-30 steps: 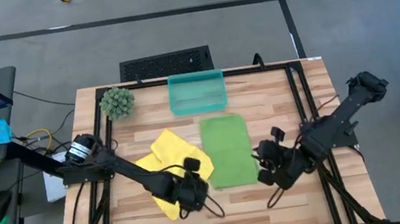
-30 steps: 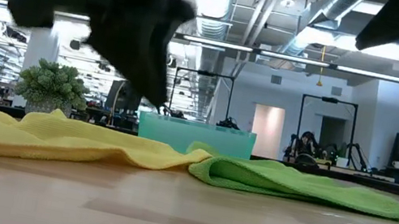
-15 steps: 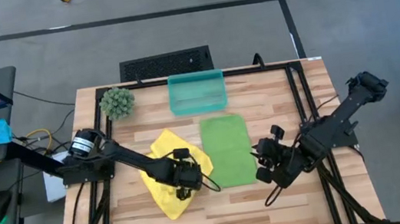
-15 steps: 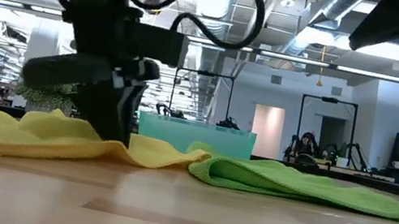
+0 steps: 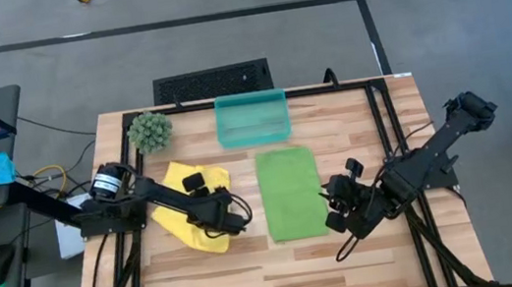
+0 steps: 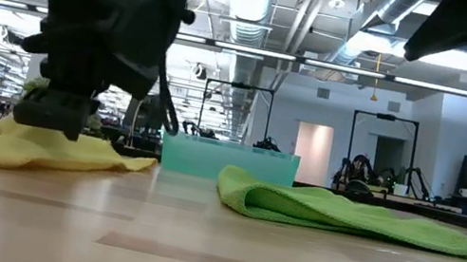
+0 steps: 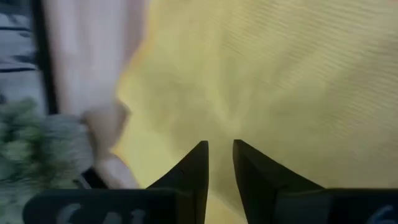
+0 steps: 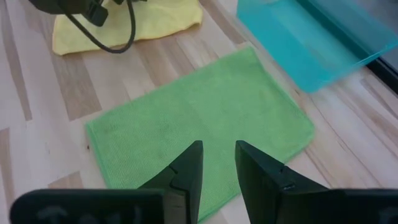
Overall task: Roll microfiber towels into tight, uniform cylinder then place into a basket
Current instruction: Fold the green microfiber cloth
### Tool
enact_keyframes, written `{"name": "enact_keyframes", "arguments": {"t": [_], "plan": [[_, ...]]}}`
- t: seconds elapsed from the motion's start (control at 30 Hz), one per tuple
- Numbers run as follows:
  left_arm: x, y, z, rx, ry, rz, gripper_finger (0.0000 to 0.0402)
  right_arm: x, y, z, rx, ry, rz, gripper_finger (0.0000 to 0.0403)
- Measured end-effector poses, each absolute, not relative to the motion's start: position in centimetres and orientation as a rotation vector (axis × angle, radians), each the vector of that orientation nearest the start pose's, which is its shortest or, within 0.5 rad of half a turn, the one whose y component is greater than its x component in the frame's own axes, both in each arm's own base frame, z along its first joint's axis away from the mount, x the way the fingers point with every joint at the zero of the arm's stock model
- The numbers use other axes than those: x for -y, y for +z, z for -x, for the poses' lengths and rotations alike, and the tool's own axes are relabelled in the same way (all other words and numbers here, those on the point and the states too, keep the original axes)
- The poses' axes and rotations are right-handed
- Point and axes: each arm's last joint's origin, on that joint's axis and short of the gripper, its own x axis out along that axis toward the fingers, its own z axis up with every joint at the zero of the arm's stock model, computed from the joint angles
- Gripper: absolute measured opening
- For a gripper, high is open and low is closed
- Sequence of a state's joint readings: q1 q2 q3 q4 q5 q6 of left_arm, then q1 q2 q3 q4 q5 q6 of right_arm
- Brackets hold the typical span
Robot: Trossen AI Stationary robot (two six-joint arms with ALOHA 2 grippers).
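Since the earlier frames we see the left gripper (image 5: 205,196) has travelled back from the table's near side toward the far left, and the yellow towel (image 5: 184,225) has gone with it: it no longer touches the green towel (image 5: 291,193), and bare wood shows between them. In the left wrist view the two fingers (image 7: 194,167) stand close together with a narrow gap, yellow cloth right ahead; we cannot tell whether a fold is pinched between them. We judge this a drag to separate the cloths and give each room to be rolled. The yellow towel now lies bunched and creased in an irregular shape near the spiky plant ball (image 5: 149,131), not flat and not rolled. The green towel lies flat as a tidy folded rectangle at mid-table, its far edge just short of the basket (image 5: 252,119), which holds nothing. The right gripper (image 5: 336,210) waits just beside the green towel's right edge, jaws slightly apart, gripping nothing. No rolling has begun.
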State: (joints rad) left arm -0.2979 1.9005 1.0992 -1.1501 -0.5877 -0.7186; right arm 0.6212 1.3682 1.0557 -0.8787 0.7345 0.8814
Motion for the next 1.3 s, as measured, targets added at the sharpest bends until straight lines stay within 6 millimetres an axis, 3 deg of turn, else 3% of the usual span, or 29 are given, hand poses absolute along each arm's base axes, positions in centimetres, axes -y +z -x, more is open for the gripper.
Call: {"name": "enact_keyframes", "arguments": {"t": [0.33, 0.57, 0.77, 0.93, 1.2, 1.3], "plan": [[8.8, 15.5, -29.6, -1.326, 0.757, -0.428, 0.0066, -13.4, 26.1, -21.4, -0.790, -0.448, -0.045, 0.0118], [12.0, 16.7, -32.3, -1.132, 0.516, -0.509, 0.0066, -15.3, 24.9, -20.8, -0.867, -0.345, 0.058, 0.0118], [14.3, 17.7, -34.7, -0.957, 0.291, -0.525, 0.0066, -17.7, 22.4, -20.6, -0.939, -0.271, 0.225, 0.0118], [14.8, 18.2, -35.7, -0.882, 0.188, -0.470, 0.0066, -19.5, 19.7, -20.6, -0.993, -0.262, 0.319, 0.0118], [14.8, 18.2, -36.5, -0.875, 0.022, -0.293, 0.0070, -21.0, 15.8, -20.9, -1.083, -0.305, 0.305, 0.0118], [14.8, 18.2, -36.6, -0.868, -0.005, -0.302, 0.0086, -21.3, 15.0, -21.1, -1.116, -0.284, 0.277, 0.0118]]}}
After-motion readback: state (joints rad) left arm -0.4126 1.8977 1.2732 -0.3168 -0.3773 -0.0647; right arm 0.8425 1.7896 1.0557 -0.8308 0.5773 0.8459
